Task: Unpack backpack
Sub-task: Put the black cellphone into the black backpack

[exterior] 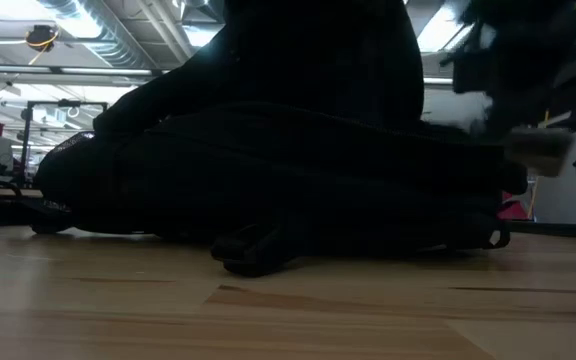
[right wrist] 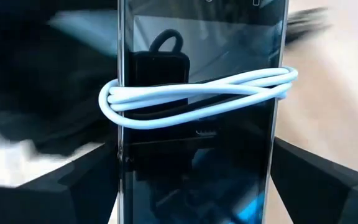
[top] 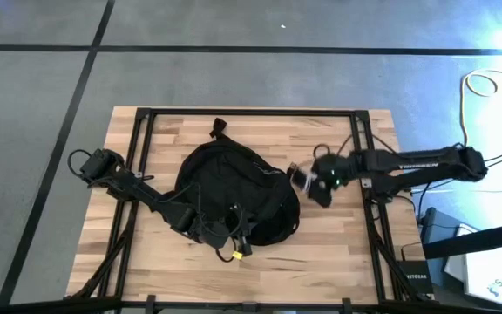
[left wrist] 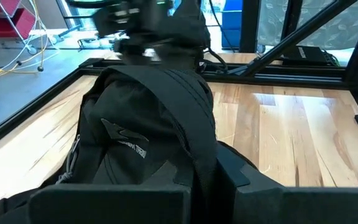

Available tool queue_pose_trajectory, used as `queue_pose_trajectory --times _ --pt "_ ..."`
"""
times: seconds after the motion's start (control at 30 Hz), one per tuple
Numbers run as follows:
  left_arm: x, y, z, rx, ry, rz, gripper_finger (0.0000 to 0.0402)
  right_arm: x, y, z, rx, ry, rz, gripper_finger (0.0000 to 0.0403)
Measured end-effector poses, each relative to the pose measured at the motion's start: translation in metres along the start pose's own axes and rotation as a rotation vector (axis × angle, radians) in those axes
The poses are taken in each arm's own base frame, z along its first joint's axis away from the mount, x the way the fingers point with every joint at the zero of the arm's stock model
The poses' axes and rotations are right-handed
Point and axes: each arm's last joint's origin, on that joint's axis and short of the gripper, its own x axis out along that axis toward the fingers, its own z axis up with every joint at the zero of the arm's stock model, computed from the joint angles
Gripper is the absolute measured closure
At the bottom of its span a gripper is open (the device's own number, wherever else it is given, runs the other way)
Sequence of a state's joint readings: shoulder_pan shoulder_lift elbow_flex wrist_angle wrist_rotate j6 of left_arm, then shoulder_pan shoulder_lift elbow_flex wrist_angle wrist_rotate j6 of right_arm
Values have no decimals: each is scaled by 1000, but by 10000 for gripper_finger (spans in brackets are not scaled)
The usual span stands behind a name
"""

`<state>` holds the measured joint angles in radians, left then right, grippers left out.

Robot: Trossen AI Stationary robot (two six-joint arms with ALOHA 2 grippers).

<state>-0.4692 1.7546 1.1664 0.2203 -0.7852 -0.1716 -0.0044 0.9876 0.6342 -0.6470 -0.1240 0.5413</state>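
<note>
The black backpack (top: pixel 234 187) lies on the middle of the wooden table (top: pixel 347 253), its top loop (top: pixel 219 129) toward the far edge; it fills the low view (exterior: pixel 268 170). My left gripper (top: pixel 225 234) is at its near side, shut on a black strap. My right gripper (top: pixel 308 179) hovers just right of the backpack. It is closed on a flat, glossy dark slab (right wrist: pixel 197 56) with a white cable (right wrist: pixel 197 99) wound round its middle. My left gripper pinches a black strap (left wrist: pixel 201 168) of the backpack between its two fingers, coming nearly level from the table's left side. The strap runs on up over the backpack's bulge. The backpack rests on the table. My right gripper holds the dark slab by its two long edges (right wrist: pixel 122 168), one finger on each side. The fingers slant downward and lie along the slab, which reaches out ahead of them. The slab is lifted clear of the table, the cable loop still round it.
A black metal frame (top: pixel 146 118) runs round the table. A small yellow tag (top: pixel 235 255) hangs at the backpack's near edge. Bare wood lies right of the backpack (top: pixel 338 235) and along the near edge. Cables and equipment stand off the table's right side (top: pixel 478 87).
</note>
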Motion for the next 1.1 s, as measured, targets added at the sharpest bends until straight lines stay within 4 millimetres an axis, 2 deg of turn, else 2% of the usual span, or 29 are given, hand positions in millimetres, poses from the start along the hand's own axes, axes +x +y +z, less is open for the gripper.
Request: queue_pose_trajectory --times 0.07,0.23,0.33,0.47,0.7,0.9,1.1 --pt "0 0 0 -4 0 1 396 6 19 -2 -80 -31 79 62" --pt "1 1 0 -11 0 4 396 14 75 1 -367 -238 370 62" --pt "1 1 0 -11 0 2 396 21 91 -1 -464 -247 428 62" --pt "1 1 0 -17 0 5 396 38 95 5 -513 -269 385 62" --pt "1 2 2 -30 -4 7 396 74 111 19 -721 -492 378 65" --pt "1 2 0 -22 4 -1 396 107 94 16 -696 -402 137 66" --pt "2 2 0 -17 6 -1 396 117 77 20 -589 -387 -73 65"
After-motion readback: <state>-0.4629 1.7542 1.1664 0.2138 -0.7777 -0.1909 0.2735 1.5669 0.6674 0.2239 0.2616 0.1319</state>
